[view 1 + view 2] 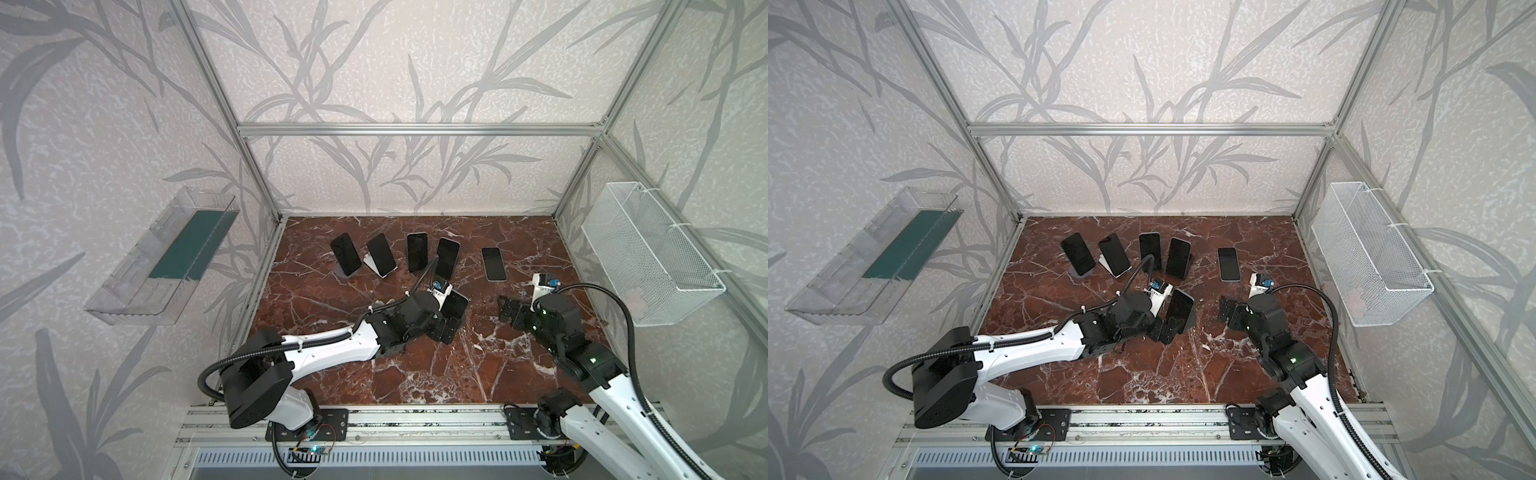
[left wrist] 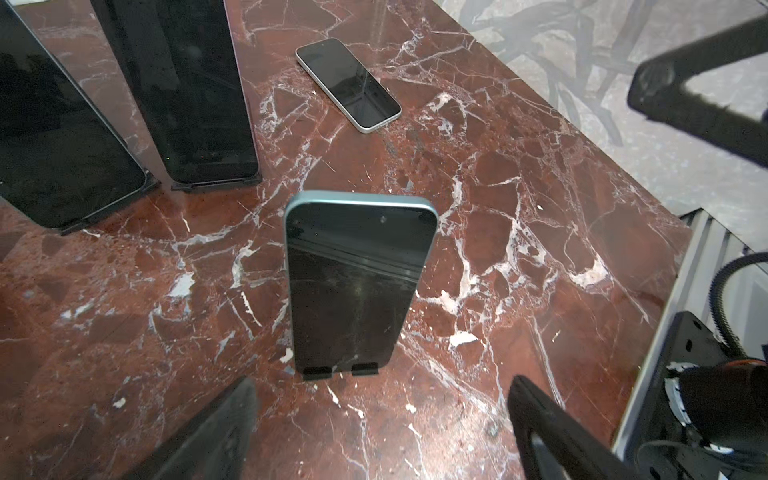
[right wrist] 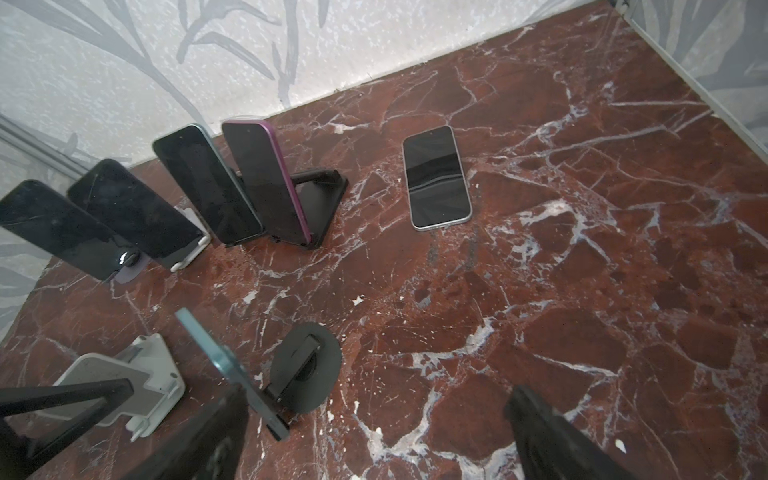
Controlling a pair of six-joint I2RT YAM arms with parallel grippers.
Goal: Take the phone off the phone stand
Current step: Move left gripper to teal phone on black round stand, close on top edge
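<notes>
Left gripper [image 2: 382,382] spread wide, empty. Teal phone [image 2: 359,286] propped on its black round stand [image 3: 305,368], just ahead of those jaws, centred. Right gripper [image 3: 376,392] spread, empty. Not yet grasped; lift remains.

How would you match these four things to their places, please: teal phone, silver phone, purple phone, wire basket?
Things: 1 teal phone; 2 silver phone; 3 purple phone; 4 basket.
Places: A hung on the wall; B alone on the round stand; C flat on the table; D in the row of four propped phones.
Pairs: 1-B; 2-C; 3-D; 4-A.
</notes>
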